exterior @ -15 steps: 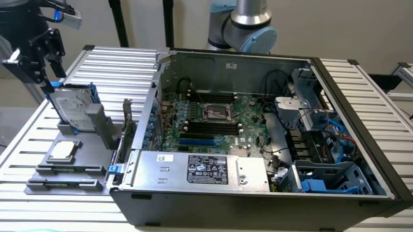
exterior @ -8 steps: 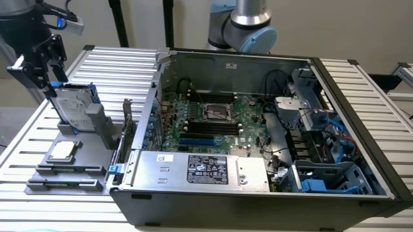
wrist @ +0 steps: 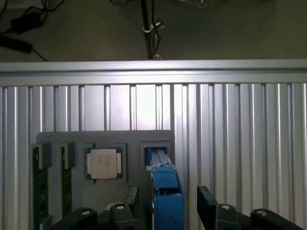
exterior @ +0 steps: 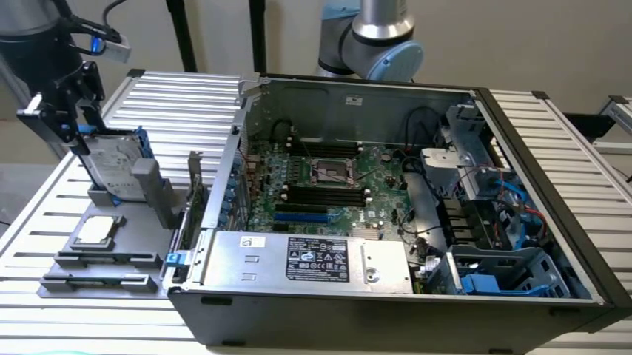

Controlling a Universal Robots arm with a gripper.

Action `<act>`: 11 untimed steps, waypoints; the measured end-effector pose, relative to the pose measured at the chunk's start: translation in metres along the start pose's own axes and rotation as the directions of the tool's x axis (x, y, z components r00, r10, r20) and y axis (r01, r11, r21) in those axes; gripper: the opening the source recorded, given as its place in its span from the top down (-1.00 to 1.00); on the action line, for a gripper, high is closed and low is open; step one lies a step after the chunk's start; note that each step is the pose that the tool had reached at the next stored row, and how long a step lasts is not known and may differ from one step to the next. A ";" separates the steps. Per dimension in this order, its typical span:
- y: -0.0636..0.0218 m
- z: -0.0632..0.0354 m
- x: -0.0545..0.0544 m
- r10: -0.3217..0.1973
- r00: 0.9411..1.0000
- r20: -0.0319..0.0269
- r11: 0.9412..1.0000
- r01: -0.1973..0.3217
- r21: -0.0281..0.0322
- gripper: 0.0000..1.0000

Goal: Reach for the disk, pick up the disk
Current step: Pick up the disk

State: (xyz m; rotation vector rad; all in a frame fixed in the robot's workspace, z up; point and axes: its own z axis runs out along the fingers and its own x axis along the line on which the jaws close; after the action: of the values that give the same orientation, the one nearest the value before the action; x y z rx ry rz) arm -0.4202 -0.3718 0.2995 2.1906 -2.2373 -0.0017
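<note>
Fingers (wrist: 207, 203) are standing wide apart, gripping nothing. In the wrist view one black finger is sitting on each side of the blue carrier edge of the disk (wrist: 167, 201), with a gap showing on both sides.

Gripper (exterior: 69, 118) is hanging over the upper end of the disk (exterior: 117, 166); whether anything is touching cannot be told from the exterior view.

Disk is standing on edge, leaning slightly, in a slot of the grey fixture plate (exterior: 138, 233), with the white label facing outward and blue rails along its sides.

Square silver CPU chip (exterior: 96, 231) is lying flat in its own recess of the plate, just beside the disk slot (wrist: 103, 163).

Plate is resting on the slatted aluminium table (exterior: 188, 96), at the exterior view's left.

Open computer case (exterior: 395, 310) is taking up the exterior view's right, motherboard exposed.
</note>
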 end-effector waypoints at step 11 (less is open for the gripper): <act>0.0049 0.0061 -0.001 -0.013 1.000 -0.001 1.000 0.013 0.027 -0.19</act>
State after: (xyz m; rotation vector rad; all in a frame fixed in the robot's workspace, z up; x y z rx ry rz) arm -0.4252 -0.3711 0.2934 2.2183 -2.2362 0.0297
